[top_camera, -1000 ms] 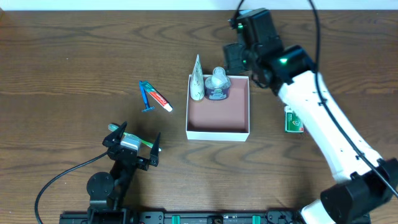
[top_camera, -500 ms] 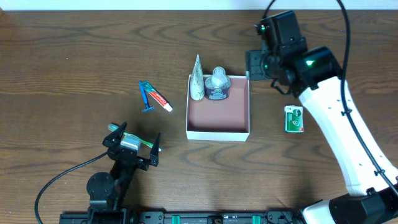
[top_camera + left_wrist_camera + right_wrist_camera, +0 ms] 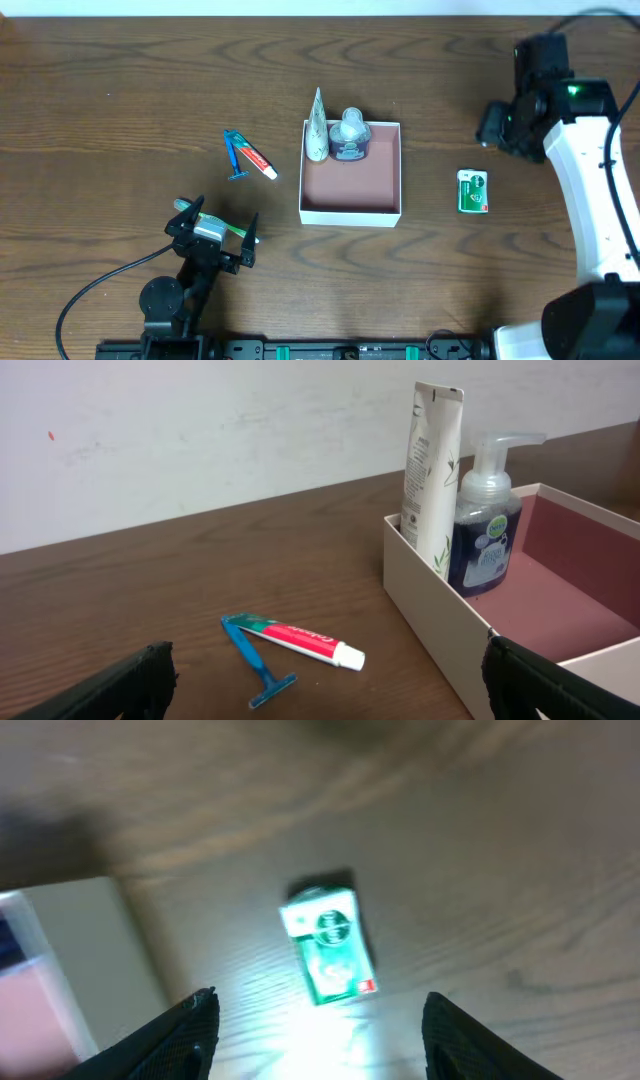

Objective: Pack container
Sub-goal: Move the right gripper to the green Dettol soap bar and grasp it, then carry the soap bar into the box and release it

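Note:
The container (image 3: 385, 210), a square white-walled box with a reddish-brown floor, sits mid-table. It holds a pale tube (image 3: 317, 128) and a pump soap bottle (image 3: 350, 135) at its far-left corner; both show in the left wrist view, the tube (image 3: 432, 480) and bottle (image 3: 487, 530) inside the container (image 3: 430, 615). A toothpaste tube (image 3: 259, 159) and blue razor (image 3: 235, 155) lie left of it. A green packet (image 3: 472, 191) lies right of it, also in the right wrist view (image 3: 328, 946). My right gripper (image 3: 318, 1030) is open, above the packet. My left gripper (image 3: 330, 680) is open and empty.
The dark wooden table (image 3: 120, 90) runs to a white wall at the back. A black cable (image 3: 95, 290) trails from the left arm near the front edge. The container's wall (image 3: 80, 960) shows at the left of the right wrist view.
My right arm has swung right, from above the container's far-right corner to beyond the green packet. The left arm and all objects have stayed put.

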### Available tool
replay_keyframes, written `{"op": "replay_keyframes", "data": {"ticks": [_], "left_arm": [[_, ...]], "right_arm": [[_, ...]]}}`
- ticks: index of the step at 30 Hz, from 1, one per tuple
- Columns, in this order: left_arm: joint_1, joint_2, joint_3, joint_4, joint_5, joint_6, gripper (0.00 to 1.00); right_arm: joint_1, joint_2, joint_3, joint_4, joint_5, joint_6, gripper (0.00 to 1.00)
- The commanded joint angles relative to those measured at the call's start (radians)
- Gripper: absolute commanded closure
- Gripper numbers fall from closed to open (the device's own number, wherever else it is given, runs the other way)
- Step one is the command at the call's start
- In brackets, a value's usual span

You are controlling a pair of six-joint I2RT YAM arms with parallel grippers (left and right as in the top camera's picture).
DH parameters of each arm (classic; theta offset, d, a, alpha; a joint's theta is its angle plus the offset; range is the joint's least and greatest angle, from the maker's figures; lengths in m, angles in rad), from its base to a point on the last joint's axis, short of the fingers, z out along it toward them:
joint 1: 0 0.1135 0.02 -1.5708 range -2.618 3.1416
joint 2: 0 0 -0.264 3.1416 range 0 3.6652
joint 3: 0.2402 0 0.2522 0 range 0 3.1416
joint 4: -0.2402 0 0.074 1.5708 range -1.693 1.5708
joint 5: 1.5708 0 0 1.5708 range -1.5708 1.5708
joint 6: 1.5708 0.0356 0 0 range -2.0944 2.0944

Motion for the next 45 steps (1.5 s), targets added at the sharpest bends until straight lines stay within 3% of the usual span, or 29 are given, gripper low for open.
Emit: {"op": "replay_keyframes", "data": {"ticks": [1, 8, 17, 27, 45], "left_arm": [[0.006, -0.002, -0.021, -0.032, 0.010, 0.013, 0.02], [0.006, -0.002, -0.021, -0.032, 0.010, 0.013, 0.02], [0.006, -0.002, -0.021, -0.032, 0.010, 0.013, 0.02], [0.006, -0.002, -0.021, -0.032, 0.010, 0.013, 0.02], [0.006, -0.002, -0.021, -0.032, 0.010, 0.013, 0.02]], "right_arm": [[-0.042, -0.005, -0.125, 0.062, -0.001, -0.026, 0.35], [-0.063, -0.005, -0.380, 0.309, -0.069, -0.187, 0.33], [-0.064, -0.005, -0.547, 0.479, -0.148, -0.347, 0.31], [-0.064, -0.005, -0.708, 0.741, -0.192, -0.348, 0.21], [-0.064, -0.004, -0.724, 0.851, -0.188, -0.360, 0.31]]}}
